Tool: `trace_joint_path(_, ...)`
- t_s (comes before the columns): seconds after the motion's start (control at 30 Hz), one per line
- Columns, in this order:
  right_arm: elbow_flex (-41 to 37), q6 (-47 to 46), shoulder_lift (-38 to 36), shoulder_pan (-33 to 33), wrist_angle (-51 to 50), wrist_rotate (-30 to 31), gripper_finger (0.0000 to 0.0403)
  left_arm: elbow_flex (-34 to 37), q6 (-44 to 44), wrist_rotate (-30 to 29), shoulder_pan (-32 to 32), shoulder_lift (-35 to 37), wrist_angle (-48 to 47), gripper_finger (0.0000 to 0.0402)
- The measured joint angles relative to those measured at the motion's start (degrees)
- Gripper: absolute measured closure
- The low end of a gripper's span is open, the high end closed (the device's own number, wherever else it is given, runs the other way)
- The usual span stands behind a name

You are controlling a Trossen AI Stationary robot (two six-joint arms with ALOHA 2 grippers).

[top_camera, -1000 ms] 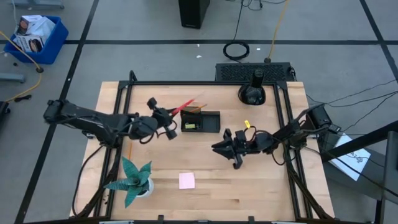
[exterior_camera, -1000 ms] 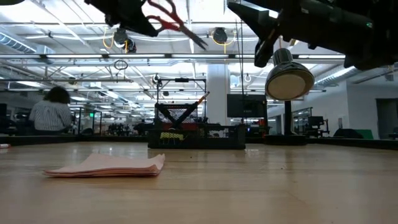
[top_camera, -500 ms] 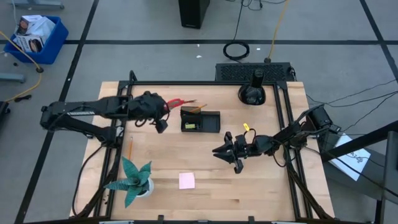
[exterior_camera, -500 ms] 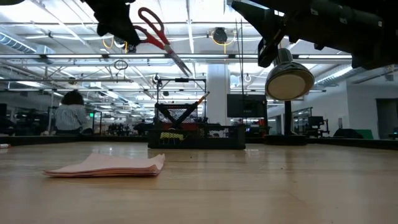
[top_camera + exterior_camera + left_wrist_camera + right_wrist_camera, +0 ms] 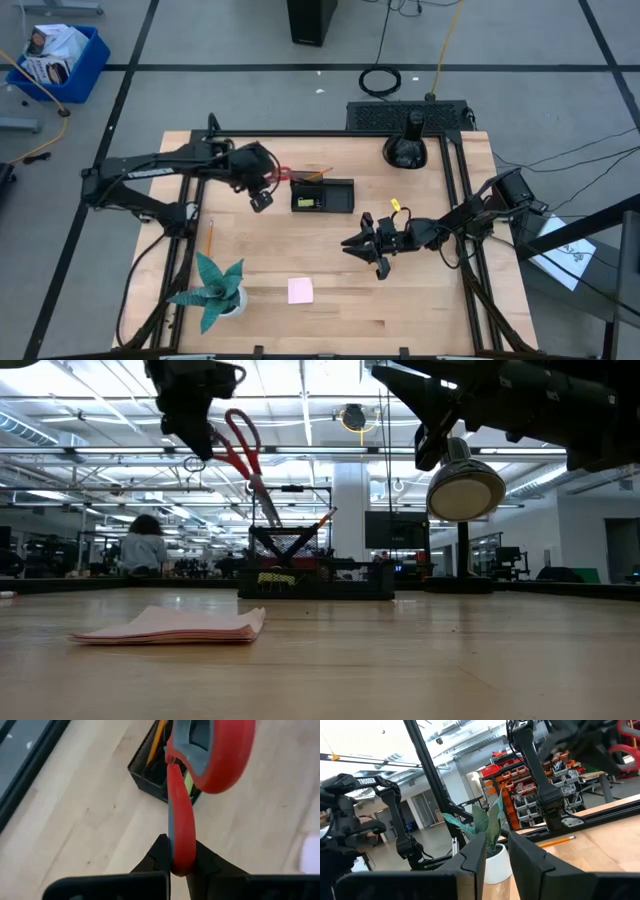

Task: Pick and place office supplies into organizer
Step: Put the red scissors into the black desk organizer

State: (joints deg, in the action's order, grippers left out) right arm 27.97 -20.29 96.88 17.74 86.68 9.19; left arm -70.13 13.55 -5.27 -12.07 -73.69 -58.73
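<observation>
My left gripper point(image 5: 263, 186) is up in the air just left of the black organizer point(image 5: 322, 195), shut on the red-handled scissors point(image 5: 240, 445). Their blades slant down, and the tip point(image 5: 271, 523) is close over the organizer's taller mesh section point(image 5: 290, 545). My right gripper point(image 5: 366, 247) hovers open and empty over the table's middle right. A pink sticky-note pad point(image 5: 300, 290) lies flat near the near edge. An orange pencil point(image 5: 210, 236) lies on the left side. A small yellow piece point(image 5: 397, 205) shows beside the right arm. My left gripper pinches the rim of one red handle loop point(image 5: 180, 852) between its two fingers point(image 5: 159, 854), slanting down from the table's left. The scissors are lifted clear and hang blades-down toward the organizer point(image 5: 150, 767). I cannot tell whether the tip touches the organizer.
A teal spiky plant point(image 5: 215, 290) in a white pot stands at the near left. A round black domed object point(image 5: 405, 148) sits at the far right. Black frame rails run along the table's left and right sides. Bare wood lies between the organizer and the pad.
My left gripper has moved down and slightly left, staying by the organizer's left end, turning as it went. The scissors have swung from nearly level, pointing right, to steeply blades-down over the organizer. The gripper has stayed shut on the handle.
</observation>
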Motion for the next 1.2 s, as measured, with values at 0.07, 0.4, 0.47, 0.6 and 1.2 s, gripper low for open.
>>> trace_joint_path(0.07,0.00,0.00,0.00,0.00,0.03,0.00,0.0330,0.00,-0.54,-1.24,-0.12,-1.50,-0.34,0.0375)
trace_joint_path(0.4,0.00,0.44,0.00,0.00,-0.59,0.08,0.0330,-0.09,-7.05,-0.09,-2.61,-5.03,-0.36,0.0384)
trace_joint_path(0.47,0.00,0.63,0.00,-0.13,-1.55,0.13,0.0330,-0.69,-8.08,1.34,-3.87,-5.00,-0.90,0.0376)
trace_joint_path(0.6,0.00,0.59,0.00,-0.15,-1.96,1.24,0.0330,-3.90,-10.61,3.78,-6.89,-5.24,-1.94,0.0375)
trace_joint_path(1.2,0.00,0.44,0.00,-0.15,-5.60,2.97,0.0330,-19.97,-19.80,10.88,-9.87,-17.53,-19.47,0.0383)
